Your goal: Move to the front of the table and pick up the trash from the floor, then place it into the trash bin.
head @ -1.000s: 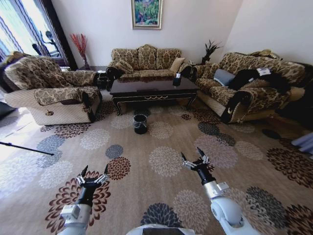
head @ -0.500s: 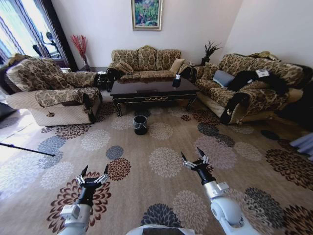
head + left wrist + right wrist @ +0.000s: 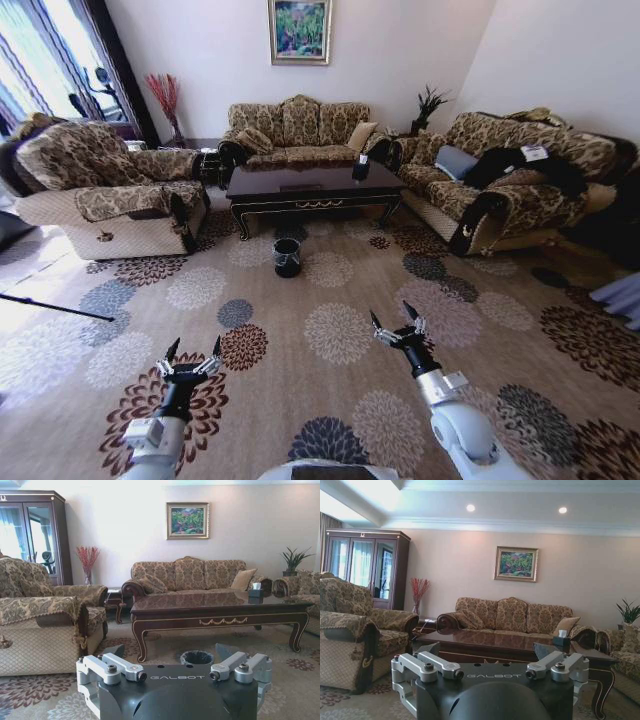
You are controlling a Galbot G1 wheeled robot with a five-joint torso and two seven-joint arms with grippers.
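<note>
The dark glossy table [image 3: 315, 185] stands across the room before the back sofa, also in the left wrist view [image 3: 220, 612] and the right wrist view [image 3: 485, 642]. The small black trash bin [image 3: 287, 255] sits on the patterned floor [image 3: 340, 330] just in front of the table, and its lined rim [image 3: 196, 657] is seen between my left fingers. The trash is out of view. My left gripper [image 3: 195, 346] and right gripper [image 3: 391, 313] hover high over the carpet near me, both open and holding nothing.
A patterned armchair [image 3: 110, 195] stands at the left, a sofa [image 3: 297, 125] behind the table, and another sofa [image 3: 500, 175] at the right. A dark tissue box [image 3: 361, 166] sits on the table. A thin black rod [image 3: 50, 303] lies on the floor at the far left.
The whole picture has shifted slightly, so the camera has moved a little. Both arms keep the same pose, grippers open.
</note>
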